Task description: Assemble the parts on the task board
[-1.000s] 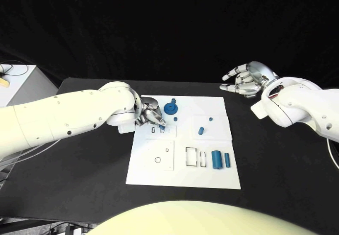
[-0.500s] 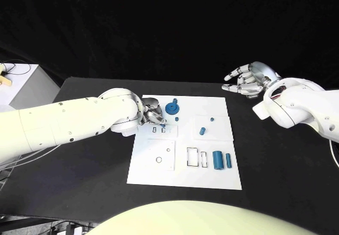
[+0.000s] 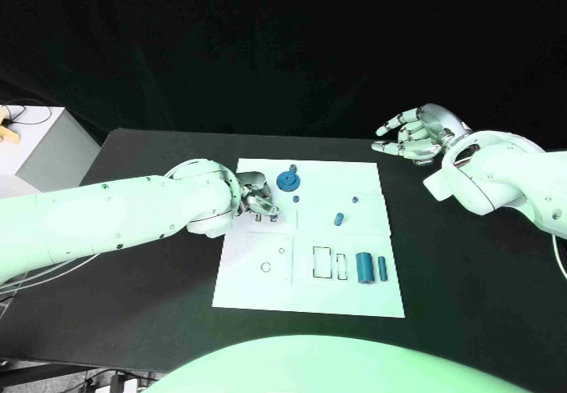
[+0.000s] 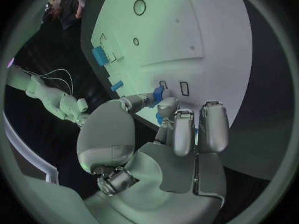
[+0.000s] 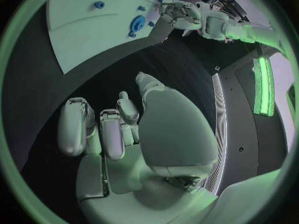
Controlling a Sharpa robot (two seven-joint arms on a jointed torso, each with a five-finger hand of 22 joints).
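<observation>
Head view: from above, facing down on the table (image 3: 142, 270); takes in the whole board (image 3: 310, 237) and both arms from a moderate height.
Left wrist view: from behind the left hand (image 4: 168, 134), facing along its fingers to the board (image 4: 199, 40); close to it.
Right wrist view: from behind the right hand (image 5: 124, 134), held off the board; farther away.
Shared: board (image 5: 87, 30) in all three; left hand (image 5: 184, 15) also in the right wrist view.

A black table (image 3: 142, 286) stands before a black backdrop, a white cabinet (image 3: 42, 143) beside it.
</observation>
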